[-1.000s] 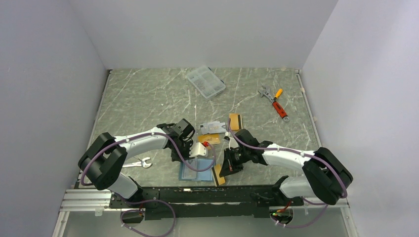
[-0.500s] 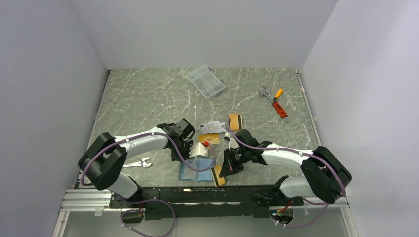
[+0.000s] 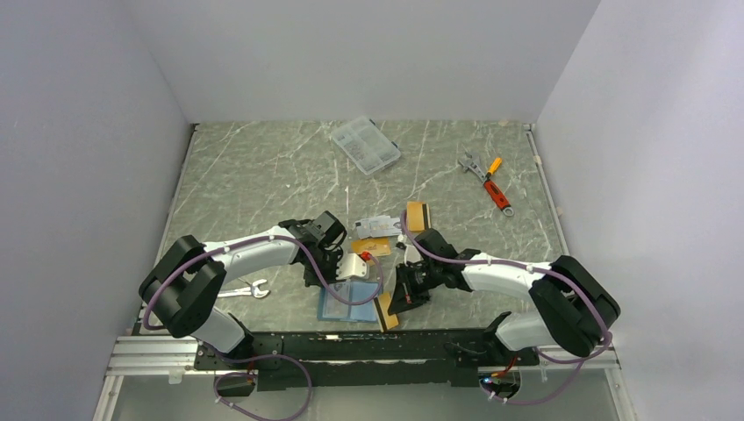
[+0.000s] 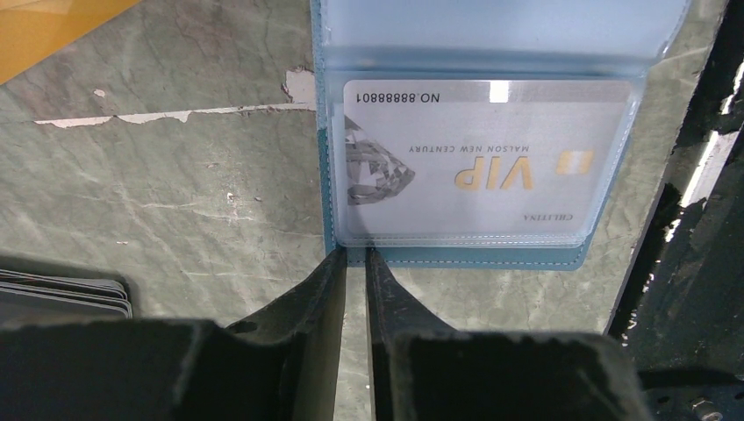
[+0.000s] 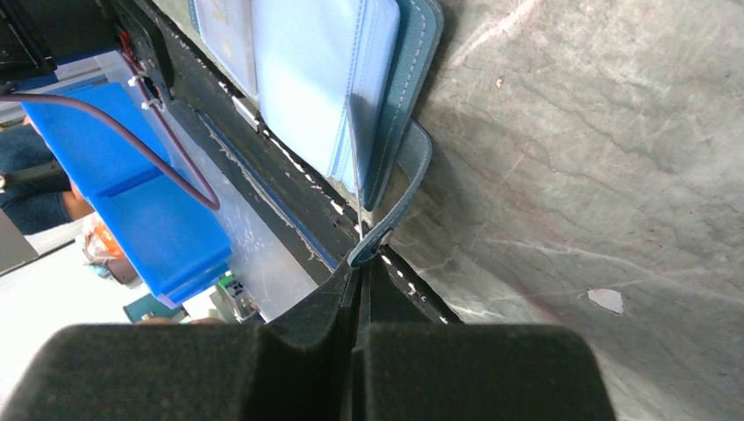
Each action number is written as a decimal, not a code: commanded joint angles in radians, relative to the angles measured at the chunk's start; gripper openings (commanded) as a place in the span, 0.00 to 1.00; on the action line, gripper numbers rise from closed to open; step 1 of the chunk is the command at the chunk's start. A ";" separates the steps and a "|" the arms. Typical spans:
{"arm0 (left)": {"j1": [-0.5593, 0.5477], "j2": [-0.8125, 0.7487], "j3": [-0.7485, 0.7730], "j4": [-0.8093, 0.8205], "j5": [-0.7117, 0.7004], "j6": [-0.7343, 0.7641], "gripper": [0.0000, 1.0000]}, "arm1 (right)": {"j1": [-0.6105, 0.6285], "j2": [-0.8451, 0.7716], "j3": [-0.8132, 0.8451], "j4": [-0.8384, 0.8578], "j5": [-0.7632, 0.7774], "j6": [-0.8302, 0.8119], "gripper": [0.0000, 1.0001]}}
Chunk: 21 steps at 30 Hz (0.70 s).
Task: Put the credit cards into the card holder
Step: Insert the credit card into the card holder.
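right hand (image 5: 361,266) pinches a gold card beside the card holder (image 5: 414,79); left hand (image 4: 351,257), barely parted, sits at its edge, grip unclear.

Soft, even light from above fills the top view: the table (image 3: 263,175) and pale walls (image 3: 88,132) are bright, with faint shadows under the arms (image 3: 254,250). In the left wrist view a small white glare spot sits on the sharply printed silver card (image 4: 482,167) in the card holder (image 4: 456,256), while the left gripper's fingers (image 4: 316,298) are dark and blurred. The right gripper's fingers (image 5: 333,311) blur too, and the area beyond the table's near edge looks washed out.
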 commanded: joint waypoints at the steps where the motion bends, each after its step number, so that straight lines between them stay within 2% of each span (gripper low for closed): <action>1: -0.003 0.019 0.003 -0.013 -0.019 0.015 0.19 | 0.002 0.008 0.038 0.010 0.005 -0.018 0.00; 21: -0.005 0.017 0.016 -0.030 -0.019 0.017 0.17 | 0.004 0.075 0.069 0.068 -0.030 -0.018 0.00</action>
